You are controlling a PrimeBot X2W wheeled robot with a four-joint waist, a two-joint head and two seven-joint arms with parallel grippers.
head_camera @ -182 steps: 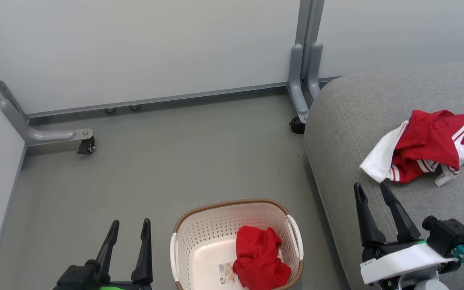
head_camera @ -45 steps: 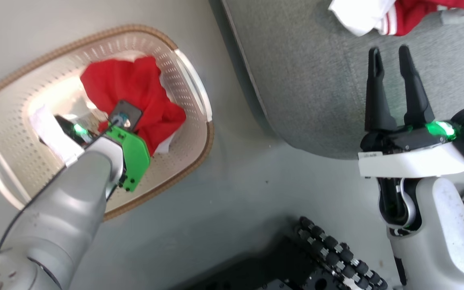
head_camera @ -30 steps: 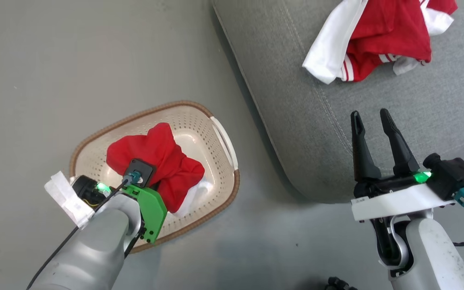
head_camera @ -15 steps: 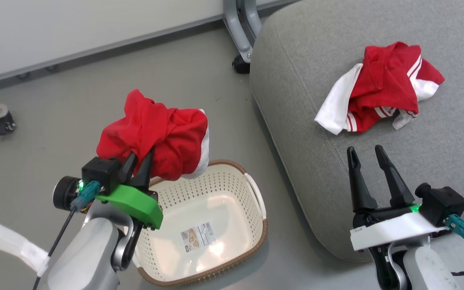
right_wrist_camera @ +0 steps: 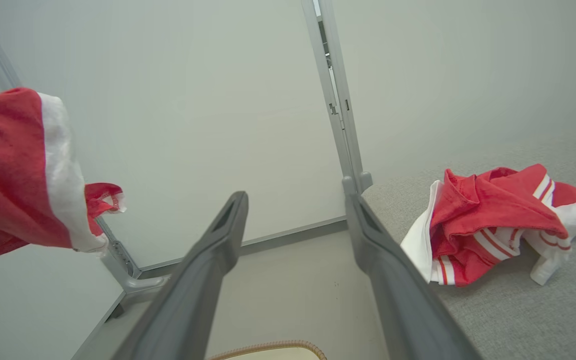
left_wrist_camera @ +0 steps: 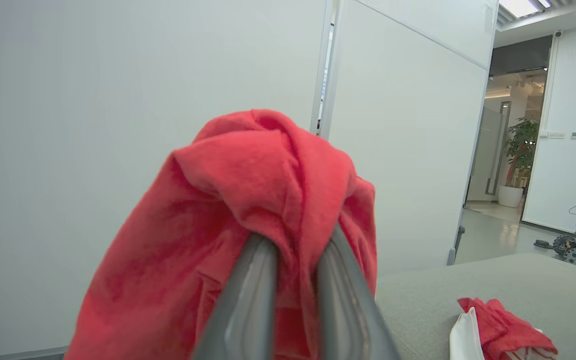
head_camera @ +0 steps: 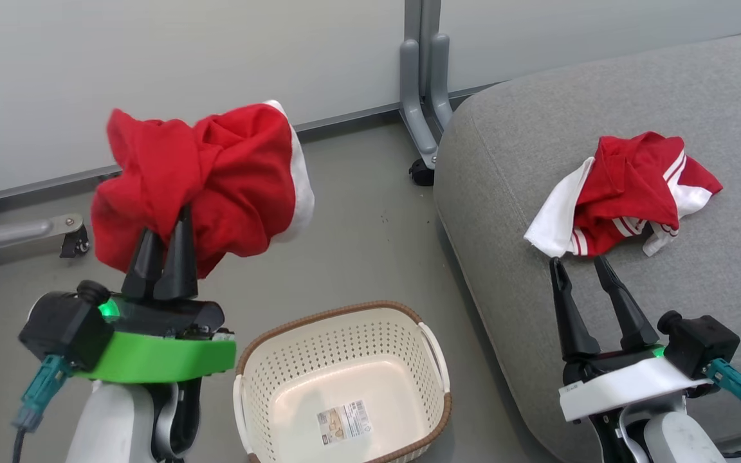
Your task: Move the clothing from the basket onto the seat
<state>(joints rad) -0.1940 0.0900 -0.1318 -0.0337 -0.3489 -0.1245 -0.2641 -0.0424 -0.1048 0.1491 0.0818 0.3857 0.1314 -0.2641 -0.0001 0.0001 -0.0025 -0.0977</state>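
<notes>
Left pincer [head_camera: 166, 225] grips red garment [head_camera: 216, 173] clear of basket [head_camera: 338, 315]; right pincer [head_camera: 576, 260] sits open near other garment [head_camera: 628, 193] on seat [head_camera: 602, 128].

Grey floor [head_camera: 357, 257], pale partition walls [head_camera: 152, 58], castored feet [head_camera: 418, 141].

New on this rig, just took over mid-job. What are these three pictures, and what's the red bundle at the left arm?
This is a wheeled robot with two arms, each ending in a two-fingered tool. One picture looks down from its head; the other two look along each tool's fingers from the wrists. The left tool is shut on a red garment, held up in the air. The right tool is open and holds nothing, beside the grey seat. A second garment, red and white, lies crumpled on that seat. The basket stands on the floor, no clothing in it, a label on its bottom.
</notes>
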